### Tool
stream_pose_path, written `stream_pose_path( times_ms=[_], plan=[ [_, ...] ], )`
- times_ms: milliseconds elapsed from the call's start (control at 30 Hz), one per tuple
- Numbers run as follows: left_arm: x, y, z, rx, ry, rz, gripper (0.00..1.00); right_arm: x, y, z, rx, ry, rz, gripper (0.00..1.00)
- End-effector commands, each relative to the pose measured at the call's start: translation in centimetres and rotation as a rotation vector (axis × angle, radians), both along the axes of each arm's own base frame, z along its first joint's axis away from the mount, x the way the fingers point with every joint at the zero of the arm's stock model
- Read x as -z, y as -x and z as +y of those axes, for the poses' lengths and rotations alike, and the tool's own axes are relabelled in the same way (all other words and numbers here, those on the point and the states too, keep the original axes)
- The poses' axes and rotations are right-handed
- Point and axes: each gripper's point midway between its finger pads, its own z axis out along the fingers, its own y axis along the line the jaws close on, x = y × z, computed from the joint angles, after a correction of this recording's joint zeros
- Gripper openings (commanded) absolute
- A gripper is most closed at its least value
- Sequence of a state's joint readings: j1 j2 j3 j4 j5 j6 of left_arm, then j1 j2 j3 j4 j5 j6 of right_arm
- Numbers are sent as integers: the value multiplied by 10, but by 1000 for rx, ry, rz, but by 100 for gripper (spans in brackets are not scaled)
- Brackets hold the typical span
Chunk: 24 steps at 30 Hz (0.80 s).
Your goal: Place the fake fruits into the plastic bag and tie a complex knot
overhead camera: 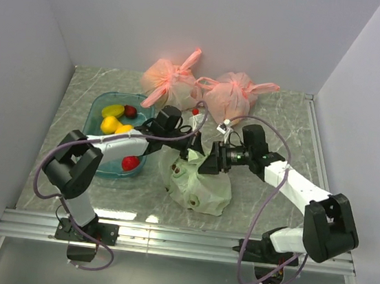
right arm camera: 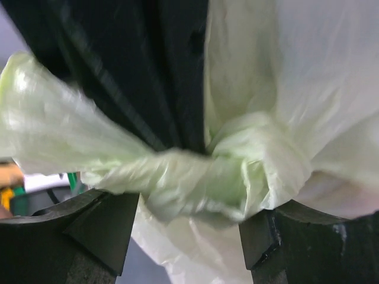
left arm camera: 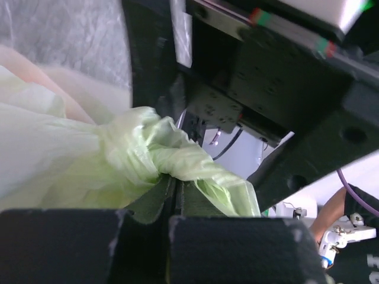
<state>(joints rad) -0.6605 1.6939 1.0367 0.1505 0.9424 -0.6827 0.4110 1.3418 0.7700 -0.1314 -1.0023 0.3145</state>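
The pale green plastic bag [overhead camera: 198, 188] lies bulging at the table's middle, between both arms. Its handles are bunched into a knot [left arm camera: 148, 145] with a floppy end trailing right. My left gripper [left arm camera: 176, 192] is shut on the plastic just below that knot, and it meets the bag from the left [overhead camera: 183, 149]. My right gripper [right arm camera: 186, 219] stands open, its fingers [right arm camera: 100, 231] wide apart with the knot [right arm camera: 237, 171] and a twisted handle lying between them. Loose fake fruits sit in a teal tub [overhead camera: 101, 103]: yellow lemons [overhead camera: 112, 111] and a red one [overhead camera: 130, 163].
Two knotted salmon-pink bags [overhead camera: 170, 77] [overhead camera: 232, 95] stand at the back of the table. A small red cable tip on my left arm shows between them. Grey walls close in on the left, right and back. A metal rail runs along the near edge.
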Motion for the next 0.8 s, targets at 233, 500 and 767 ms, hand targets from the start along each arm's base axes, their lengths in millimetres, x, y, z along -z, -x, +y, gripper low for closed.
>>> stream_pose_path(
  times_ms=[233, 500, 767],
  plan=[
    [-59, -12, -7, 126, 126, -197, 0, -79, -84, 35, 270, -224, -121, 65],
    [-9, -7, 29, 28, -27, -132, 0, -64, -66, 27, 230, -110, -163, 62],
    [-13, -23, 34, -9, 35, -108, 0, -51, -29, -7, 144, 60, -234, 70]
  ],
)
